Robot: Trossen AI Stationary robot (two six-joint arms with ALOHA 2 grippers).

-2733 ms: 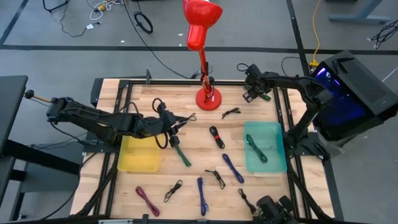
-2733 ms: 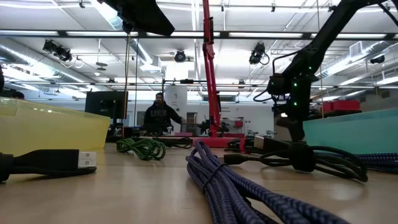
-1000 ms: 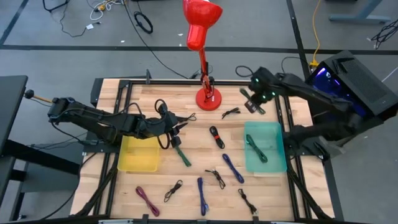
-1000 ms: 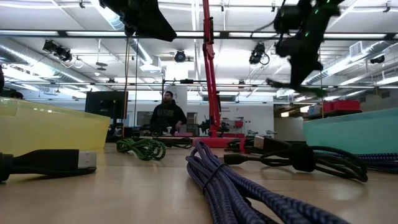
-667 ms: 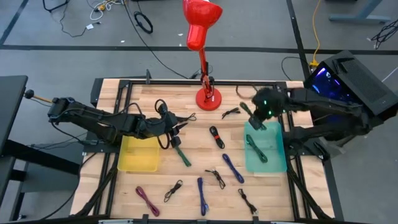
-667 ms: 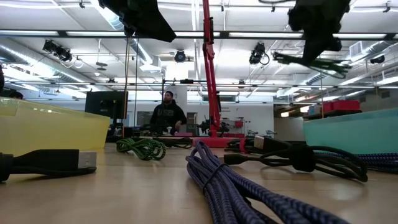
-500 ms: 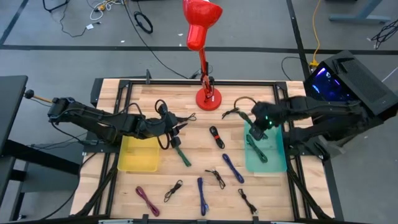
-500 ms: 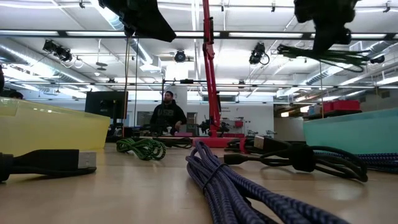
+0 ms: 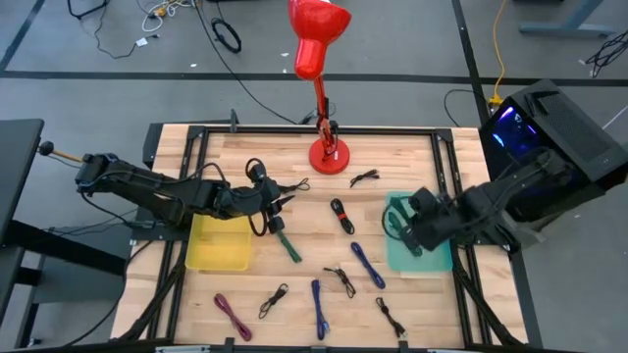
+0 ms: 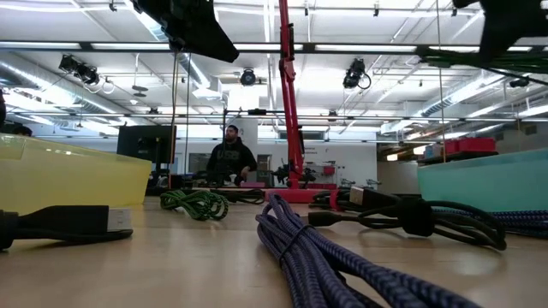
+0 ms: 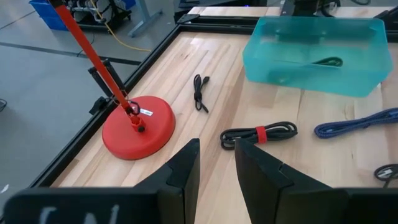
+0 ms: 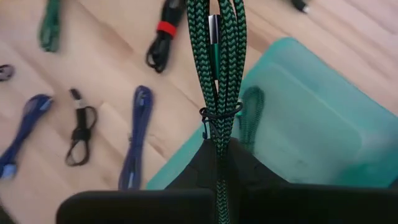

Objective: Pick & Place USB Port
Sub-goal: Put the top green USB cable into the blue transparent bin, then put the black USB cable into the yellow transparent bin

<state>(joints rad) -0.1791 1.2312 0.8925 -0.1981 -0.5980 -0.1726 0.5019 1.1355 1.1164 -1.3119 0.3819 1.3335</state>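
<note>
My right gripper (image 12: 217, 146) is shut on a green braided USB cable bundle (image 12: 217, 56) and hovers over the left part of the teal bin (image 9: 432, 257). Another green cable (image 12: 251, 107) lies in that bin. My left gripper (image 11: 216, 163) hangs above the table's middle left, near the yellow bin (image 9: 218, 245), pointing toward the black cable with the red tie. Its fingers stand a little apart with nothing between them. My right gripper pinches the green bundle between its two fingers at one end, just behind the black tie (image 12: 219, 116). The fingers lie along the bundle, which sticks out straight past them. The bundle is lifted clear, above the teal bin's rim (image 12: 186, 158).
Loose cables lie across the table: a black one with a red tie (image 9: 341, 216), blue ones (image 9: 368, 265) (image 9: 318, 309), black ones (image 9: 340, 279) (image 9: 274, 299), a maroon one (image 9: 233, 316) and a green one (image 9: 287, 243). The red lamp (image 9: 329, 155) stands at the far edge.
My right gripper has swung from the far edge beside the lamp toward the table's near side, ending over the teal bin. It first shut on the green cable, and its wrist rolled on the way. The cable rode along clear of the table.
</note>
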